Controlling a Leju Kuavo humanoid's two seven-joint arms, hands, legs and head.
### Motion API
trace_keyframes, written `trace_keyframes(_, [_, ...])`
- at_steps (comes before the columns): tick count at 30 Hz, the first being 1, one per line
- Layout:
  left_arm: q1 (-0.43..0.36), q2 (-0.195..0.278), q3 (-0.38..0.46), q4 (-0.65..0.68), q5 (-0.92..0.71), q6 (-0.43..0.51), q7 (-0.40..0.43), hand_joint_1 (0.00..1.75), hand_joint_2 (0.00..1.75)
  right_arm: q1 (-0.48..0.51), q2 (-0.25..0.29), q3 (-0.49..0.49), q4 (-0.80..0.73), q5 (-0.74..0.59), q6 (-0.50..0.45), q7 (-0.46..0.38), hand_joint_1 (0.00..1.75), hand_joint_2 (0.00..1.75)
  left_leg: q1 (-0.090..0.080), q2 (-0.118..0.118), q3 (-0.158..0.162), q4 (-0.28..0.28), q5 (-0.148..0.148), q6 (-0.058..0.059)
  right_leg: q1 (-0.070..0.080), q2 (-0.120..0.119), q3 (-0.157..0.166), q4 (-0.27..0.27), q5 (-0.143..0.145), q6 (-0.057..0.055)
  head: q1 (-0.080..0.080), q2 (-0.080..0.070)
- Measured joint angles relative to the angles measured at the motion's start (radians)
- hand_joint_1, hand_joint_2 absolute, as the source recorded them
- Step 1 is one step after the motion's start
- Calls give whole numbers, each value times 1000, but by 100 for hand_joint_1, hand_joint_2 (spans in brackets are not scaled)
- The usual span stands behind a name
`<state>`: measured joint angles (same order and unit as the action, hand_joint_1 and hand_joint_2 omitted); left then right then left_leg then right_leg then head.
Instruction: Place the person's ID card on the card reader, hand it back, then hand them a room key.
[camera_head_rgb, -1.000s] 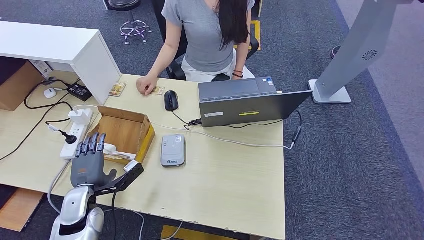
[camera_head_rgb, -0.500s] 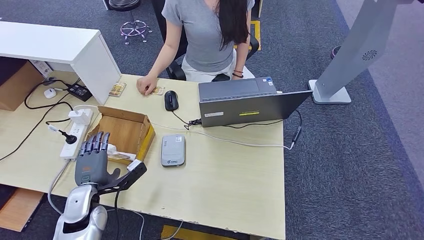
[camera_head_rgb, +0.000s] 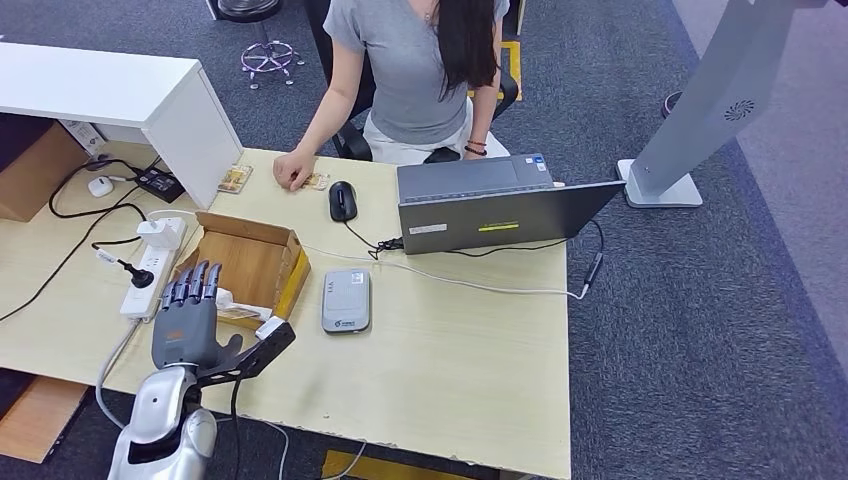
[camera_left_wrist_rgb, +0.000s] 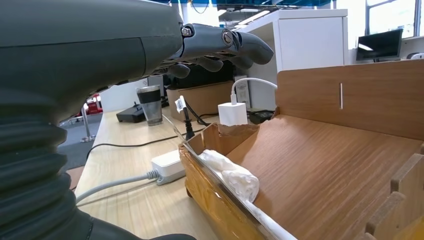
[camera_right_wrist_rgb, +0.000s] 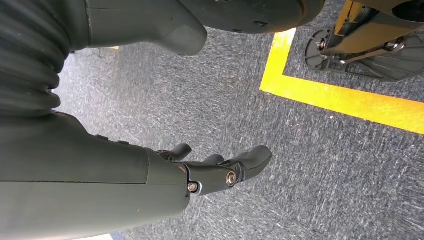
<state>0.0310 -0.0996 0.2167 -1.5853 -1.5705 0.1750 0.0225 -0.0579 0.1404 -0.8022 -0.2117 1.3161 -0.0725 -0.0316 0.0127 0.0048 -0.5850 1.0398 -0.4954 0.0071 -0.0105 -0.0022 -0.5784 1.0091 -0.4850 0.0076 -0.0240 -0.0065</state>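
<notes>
At the far left of the wooden surface, black cables run to a small black box and a white power strip with a white charger plugged in. A white cabinet stands behind them.

The left hand hovers over the surface's near edge, palm down, fingers stretched forward and apart, thumb out to the side, holding nothing. Its fingertips reach over the near wall of the open cardboard box. In the left wrist view the fingers hang above that box's rim, apart from it, with a crumpled white wad lying inside along the near wall. What else lies in the box cannot be made out.

Just right of the box lies the grey card reader, flat, with nothing on it, well apart from the hand. Far across the surface, the person's hand rests on the far edge; a small card lies just beside it and another card a little further left, by the cabinet. Both are well away from the robot's fingers. A black mouse and an open laptop follow to the right.

The right hand hangs over grey carpet, fingers loosely extended and apart, holding nothing.
</notes>
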Motion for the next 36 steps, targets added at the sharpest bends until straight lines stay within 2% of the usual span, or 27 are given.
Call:
trace_keyframes(25, [-14,5,0,45,0,-38,38,0,175,-1,2,-21,0,30,7,0,0,175,0,0,0,0,0,0,0,0,0,0,0,0,0,0])
trace_keyframes(26, [-14,6,0,47,0,-38,38,4,175,-1,2,-23,0,30,7,0,0,175,0,0,0,0,0,0,0,0,0,0,0,0,0,0])
trace_keyframes(30, [-15,8,0,52,0,-38,37,175,175,-1,2,-29,0,30,8,3,0,175,0,0,0,0,0,0,0,0,0,0,0,0,0,0])
trace_keyframes(36, [-15,7,1,54,0,-36,14,175,175,-1,2,-32,0,38,8,3,0,175,0,0,0,0,0,0,0,0,0,0,0,0,0,0])
